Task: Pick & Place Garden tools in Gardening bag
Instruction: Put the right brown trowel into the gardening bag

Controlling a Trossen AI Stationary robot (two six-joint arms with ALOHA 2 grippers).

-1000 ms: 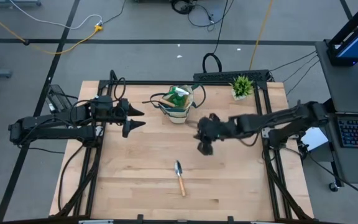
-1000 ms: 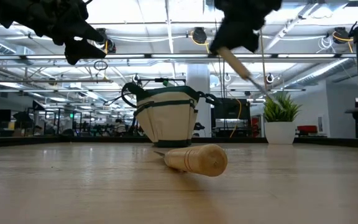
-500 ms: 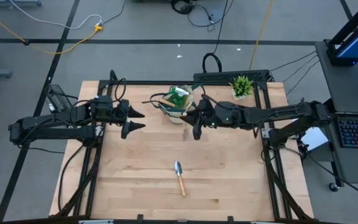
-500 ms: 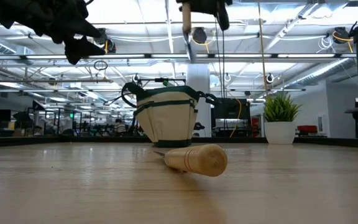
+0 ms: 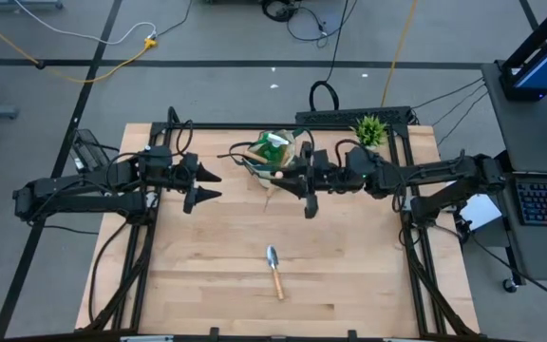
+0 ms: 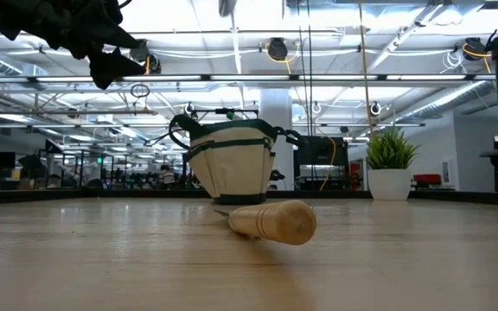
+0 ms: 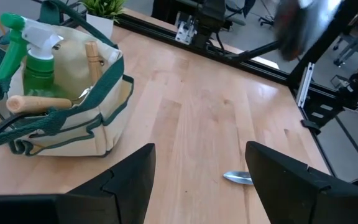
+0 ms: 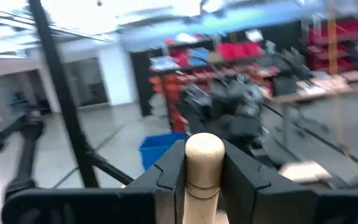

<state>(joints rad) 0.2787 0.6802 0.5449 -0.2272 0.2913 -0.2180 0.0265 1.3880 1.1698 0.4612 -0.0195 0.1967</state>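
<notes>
The right gripper (image 5: pixel 288 180) hovers above the table just right of the gardening bag (image 5: pixel 272 159), its jaws clamped on the wooden handle (image 8: pixel 204 163) of a garden tool. In the right wrist view the rounded handle end stands up between the two dark fingers (image 8: pixel 168 176); in the high view the tool's pale shaft slants down past the bag's near edge, and its head cannot be made out. The bag sits at the far middle of the table (image 5: pixel 349 275), a beige tote with a dark green band and loop handles. The left wrist view shows a green spray bottle (image 7: pixel 41 59) and two wooden-handled tools (image 7: pixel 39 104) already inside it. The left gripper (image 5: pixel 207 185) hangs over the table left of the bag, well apart from it, jaws spread wide and holding nothing. A silver trowel (image 5: pixel 274 270) with a wooden handle lies alone on the near middle of the table, its handle end toward the low camera. A small potted plant (image 5: pixel 369 132) stands at the far right edge.
</notes>
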